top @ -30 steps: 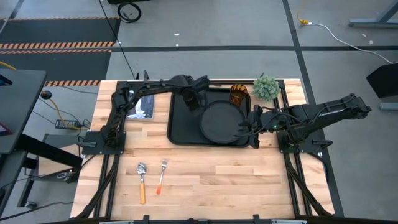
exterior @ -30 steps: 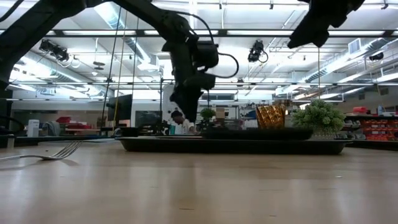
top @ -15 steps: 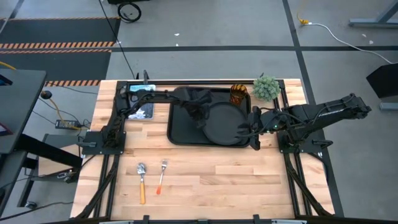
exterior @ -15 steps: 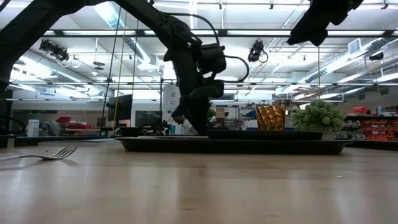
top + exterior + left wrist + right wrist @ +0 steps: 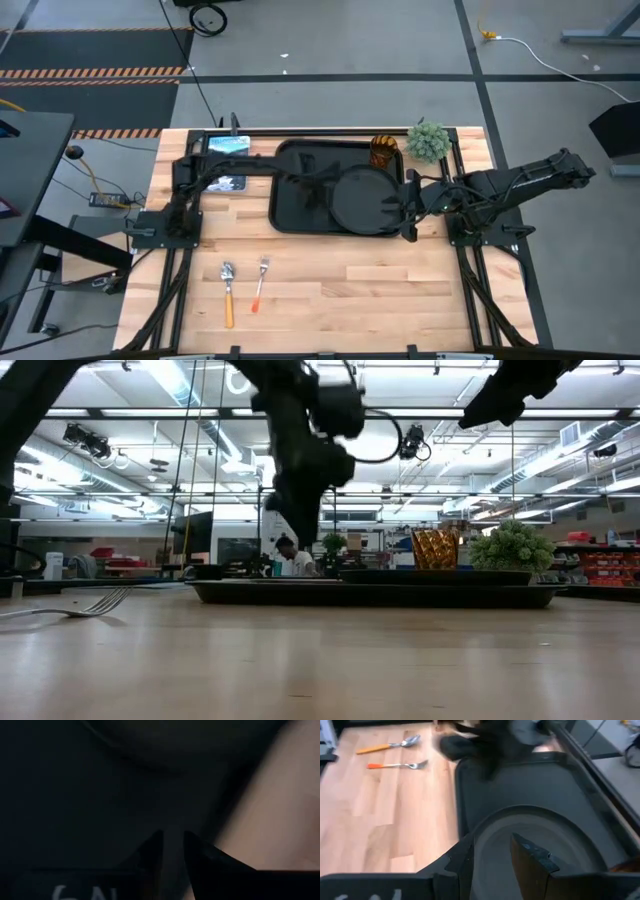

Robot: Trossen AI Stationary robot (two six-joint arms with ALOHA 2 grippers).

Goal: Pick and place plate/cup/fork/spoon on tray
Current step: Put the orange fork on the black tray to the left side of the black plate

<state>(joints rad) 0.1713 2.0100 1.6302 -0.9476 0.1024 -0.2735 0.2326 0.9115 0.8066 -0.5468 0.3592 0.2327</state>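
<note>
The round black plate [image 5: 365, 198] lies flat on the black tray [image 5: 290, 215], in its right half. The amber cup [image 5: 385, 150] stands in the tray's far right corner. The spoon [image 5: 228, 290] and the fork [image 5: 262, 282] lie side by side on the wood near the table's near edge. My left gripper [image 5: 317, 193] hangs above the tray floor just left of the plate, pointing down, shut but for a narrow slit [image 5: 173, 845], and holds nothing. My right gripper [image 5: 398, 210] hovers high over the plate's right edge, open and empty [image 5: 491, 845].
A small green potted plant [image 5: 428, 140] stands off the tray at the table's far right corner, beside the cup. A flat shiny book [image 5: 228, 170] lies at the far left under my left arm. Bare wood lies between the tray and the cutlery.
My left gripper has gone from the tray's far part toward the near edge, dipped down to the plate's left rim and risen again. The plate has slid a little toward the tray's right side. My right gripper has barely moved.
</note>
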